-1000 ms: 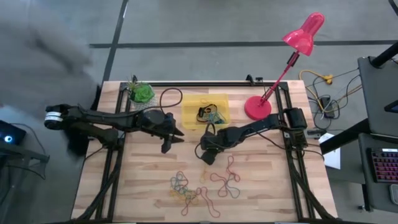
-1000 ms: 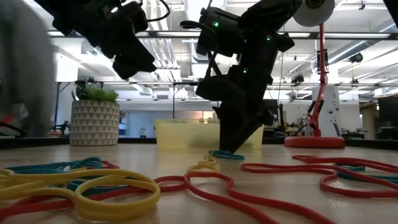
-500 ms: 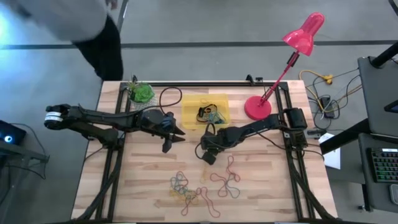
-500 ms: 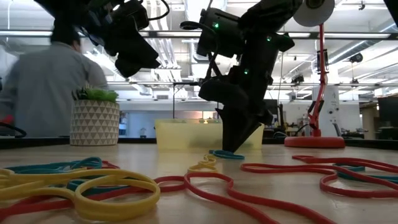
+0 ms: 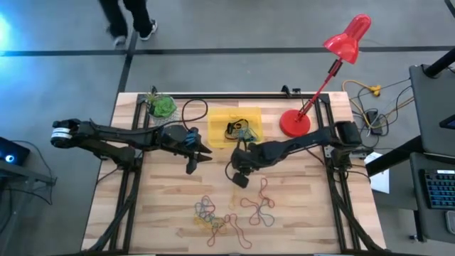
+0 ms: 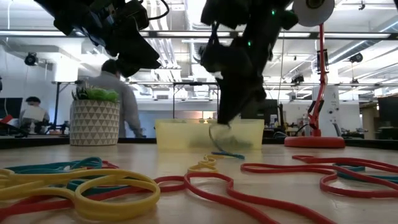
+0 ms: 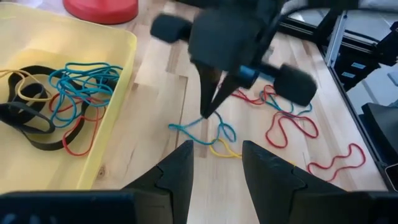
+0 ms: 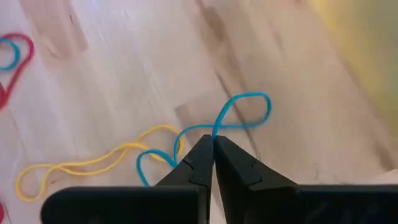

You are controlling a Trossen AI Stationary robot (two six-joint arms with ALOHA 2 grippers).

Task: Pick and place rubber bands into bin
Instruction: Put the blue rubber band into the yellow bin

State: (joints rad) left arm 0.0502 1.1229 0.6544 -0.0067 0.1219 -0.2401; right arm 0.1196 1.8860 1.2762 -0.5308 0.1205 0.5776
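The yellow bin [image 5: 234, 126] stands at the table's far middle with several rubber bands [image 7: 59, 93] inside. More rubber bands [image 5: 231, 212] lie loose toward the near edge. My right gripper [image 8: 213, 148] is just near of the bin, above the table, shut on a blue rubber band [image 7: 198, 129]. A yellow band [image 8: 93, 163] lies beside the blue one on the wood. My left gripper [image 7: 216, 158] hovers open to the bin's near left with nothing between its fingers. My right gripper pinches one strand of the blue band [image 8: 215, 133] between its two fingertips, only at their free ends. The fingers slant steeply down from above. The band hangs slack below them, and its lower end [image 6: 227, 154] lies on the table.
A red lamp's base [image 5: 295, 122] stands right of the bin. A plant pot [image 5: 161, 105] and a black cable loop [image 5: 195, 112] are at the far left. A person [image 6: 119, 99] shows in the room behind. Bare wood lies at the near left [image 5: 142, 206].
My right gripper has shut its fingers on the blue band on the table and has risen. One part of the band has gone up with it, while the rest stays on the wood. A person has walked across the room behind.
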